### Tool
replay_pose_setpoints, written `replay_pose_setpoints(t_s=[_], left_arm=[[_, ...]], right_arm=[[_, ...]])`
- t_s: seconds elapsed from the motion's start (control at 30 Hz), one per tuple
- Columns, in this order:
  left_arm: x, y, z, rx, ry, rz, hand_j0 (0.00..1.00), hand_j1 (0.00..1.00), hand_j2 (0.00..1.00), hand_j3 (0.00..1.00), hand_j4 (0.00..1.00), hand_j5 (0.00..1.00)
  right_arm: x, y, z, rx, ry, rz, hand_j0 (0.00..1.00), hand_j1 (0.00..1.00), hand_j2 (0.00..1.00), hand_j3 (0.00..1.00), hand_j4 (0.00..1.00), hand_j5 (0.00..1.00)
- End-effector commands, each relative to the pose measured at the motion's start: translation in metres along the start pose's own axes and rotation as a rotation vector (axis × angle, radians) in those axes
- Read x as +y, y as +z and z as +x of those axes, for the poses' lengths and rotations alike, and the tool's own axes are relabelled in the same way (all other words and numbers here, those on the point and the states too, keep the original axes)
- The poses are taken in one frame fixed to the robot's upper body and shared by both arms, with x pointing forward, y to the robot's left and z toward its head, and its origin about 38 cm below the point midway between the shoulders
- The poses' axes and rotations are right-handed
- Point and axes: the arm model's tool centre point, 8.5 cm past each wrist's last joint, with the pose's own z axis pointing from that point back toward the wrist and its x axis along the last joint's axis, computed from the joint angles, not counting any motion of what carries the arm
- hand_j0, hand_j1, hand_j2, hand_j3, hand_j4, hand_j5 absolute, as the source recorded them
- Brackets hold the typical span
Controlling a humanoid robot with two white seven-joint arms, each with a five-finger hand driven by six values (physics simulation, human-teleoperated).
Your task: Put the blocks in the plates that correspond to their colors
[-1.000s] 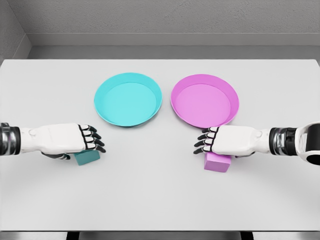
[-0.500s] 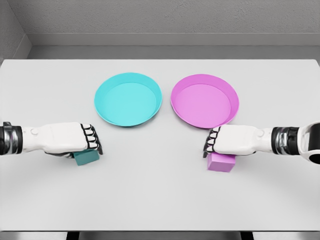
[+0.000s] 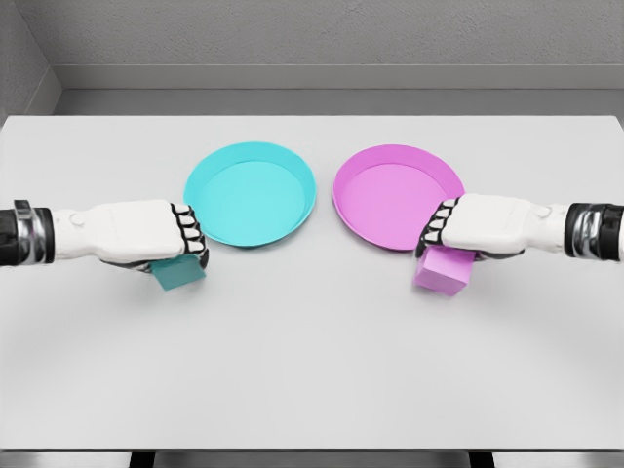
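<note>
Both plates are empty: the teal plate (image 3: 250, 193) and the pink plate (image 3: 398, 197) sit side by side at mid-table, well apart from the near edge. No block is placed yet, so you have the whole drop-off for both colours ahead of you.

Your left hand (image 3: 146, 236) has its fingers curled down over the teal block (image 3: 178, 275), gripping it just beside the teal plate's near-left rim. Your right hand (image 3: 478, 228) is clenched the same way on the pink block (image 3: 444, 270), at the pink plate's near-right rim; that block hangs tilted below the palm. Judging by the faint shadows beneath, both blocks look lifted off the table (image 3: 312, 370), though you cannot be sure of the clearance.

Hidden: each block's top is covered by the hand, the thumbs are barely visible, and both arms are cut off at the frame edges.
</note>
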Motion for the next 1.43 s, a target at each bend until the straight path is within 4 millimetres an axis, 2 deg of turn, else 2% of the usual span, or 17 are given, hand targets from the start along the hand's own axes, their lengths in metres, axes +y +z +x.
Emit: replay_pose_setpoints(t_s=[0.0, 0.13, 0.27, 0.37, 0.4, 0.43, 0.47, 0.53, 0.63, 0.7, 0.73, 0.77, 0.8, 0.93, 1.03, 1.17, 1.4], left_arm=[[-0.001, -0.01, -0.006, 0.004, 0.026, 0.019, 0.42, 0.42, 0.42, 0.42, 0.42, 0.42], [0.014, -0.008, -0.014, 0.015, 0.014, 0.051, 0.42, 0.42, 0.42, 0.42, 0.42, 0.42], [0.04, -0.017, -0.025, 0.023, -0.011, 0.101, 0.42, 0.42, 0.42, 0.42, 0.42, 0.42], [0.045, -0.038, -0.046, 0.051, 0.017, 0.113, 0.42, 0.42, 0.42, 0.42, 0.42, 0.42], [0.042, -0.043, -0.054, 0.067, 0.036, 0.105, 0.42, 0.42, 0.42, 0.42, 0.42, 0.42], [0.04, -0.044, -0.064, 0.092, 0.058, 0.102, 0.42, 0.42, 0.42, 0.42, 0.42, 0.42], [0.037, -0.043, -0.068, 0.103, 0.066, 0.1, 0.42, 0.42, 0.42, 0.42, 0.42, 0.42], [0.039, -0.042, -0.072, 0.113, 0.07, 0.103, 0.42, 0.42, 0.42, 0.42, 0.42, 0.42], [0.043, -0.056, -0.069, 0.092, 0.076, 0.118, 0.43, 0.43, 0.43, 0.43, 0.43, 0.43], [0.047, -0.055, -0.07, 0.095, 0.072, 0.126, 0.51, 0.51, 0.51, 0.51, 0.51, 0.51], [0.051, -0.052, -0.073, 0.103, 0.071, 0.139, 0.7, 0.7, 0.7, 0.7, 0.7, 0.7], [0.055, -0.049, -0.074, 0.108, 0.071, 0.156, 0.98, 0.98, 0.98, 0.98, 0.98, 0.98], [0.059, -0.044, -0.075, 0.115, 0.069, 0.171, 1.0, 1.0, 1.0, 1.0, 1.0, 1.0], [0.065, -0.009, -0.084, 0.094, 0.268, 0.336, 1.0, 1.0, 1.0, 1.0, 1.0, 1.0], [0.041, 0.036, -0.095, 0.174, 0.324, 0.308, 1.0, 1.0, 1.0, 1.0, 1.0, 1.0], [-0.004, 0.073, -0.097, 0.263, 0.392, 0.233, 1.0, 1.0, 1.0, 1.0, 1.0, 1.0], [-0.019, 0.076, -0.101, 0.29, 0.426, 0.217, 1.0, 1.0, 1.0, 1.0, 1.0, 1.0]], right_arm=[[0.001, 0.004, -0.009, 0.004, -0.065, -0.03, 0.7, 0.7, 0.7, 0.7, 0.7, 0.7], [-0.013, 0.017, -0.036, 0.041, -0.13, -0.089, 0.7, 0.7, 0.7, 0.7, 0.7, 0.7], [-0.074, 0.036, -0.073, 0.09, -0.132, -0.235, 0.71, 0.71, 0.71, 0.71, 0.71, 0.71], [-0.12, 0.017, -0.081, 0.063, -0.119, -0.335, 0.71, 0.71, 0.71, 0.71, 0.71, 0.71], [-0.127, 0.014, -0.079, 0.055, -0.108, -0.345, 0.75, 0.75, 0.75, 0.75, 0.75, 0.75], [-0.134, 0.02, -0.081, 0.064, -0.095, -0.356, 0.9, 0.9, 0.9, 0.9, 0.9, 0.9], [-0.134, 0.025, -0.085, 0.082, -0.095, -0.359, 1.0, 1.0, 1.0, 1.0, 1.0, 1.0], [-0.12, 0.042, -0.104, 0.156, -0.137, -0.36, 1.0, 1.0, 1.0, 1.0, 1.0, 1.0], [-0.045, 0.063, -0.145, 0.33, -0.287, -0.255, 1.0, 1.0, 1.0, 1.0, 1.0, 1.0], [-0.022, 0.067, -0.145, 0.348, -0.328, -0.248, 1.0, 1.0, 1.0, 1.0, 1.0, 1.0], [-0.02, 0.069, -0.145, 0.351, -0.33, -0.246, 1.0, 1.0, 1.0, 1.0, 1.0, 1.0], [-0.022, 0.091, -0.15, 0.394, -0.322, -0.262, 1.0, 1.0, 1.0, 1.0, 1.0, 1.0], [-0.018, 0.094, -0.15, 0.399, -0.328, -0.26, 1.0, 1.0, 1.0, 1.0, 1.0, 1.0], [-0.008, 0.103, -0.151, 0.423, -0.33, -0.229, 1.0, 1.0, 1.0, 1.0, 1.0, 1.0], [-0.001, 0.101, -0.15, 0.427, -0.332, -0.21, 1.0, 1.0, 1.0, 1.0, 1.0, 1.0], [0.003, 0.099, -0.149, 0.425, -0.337, -0.201, 1.0, 1.0, 1.0, 1.0, 1.0, 1.0], [0.004, 0.118, -0.152, 0.458, -0.326, -0.185, 1.0, 1.0, 1.0, 1.0, 1.0, 1.0]])
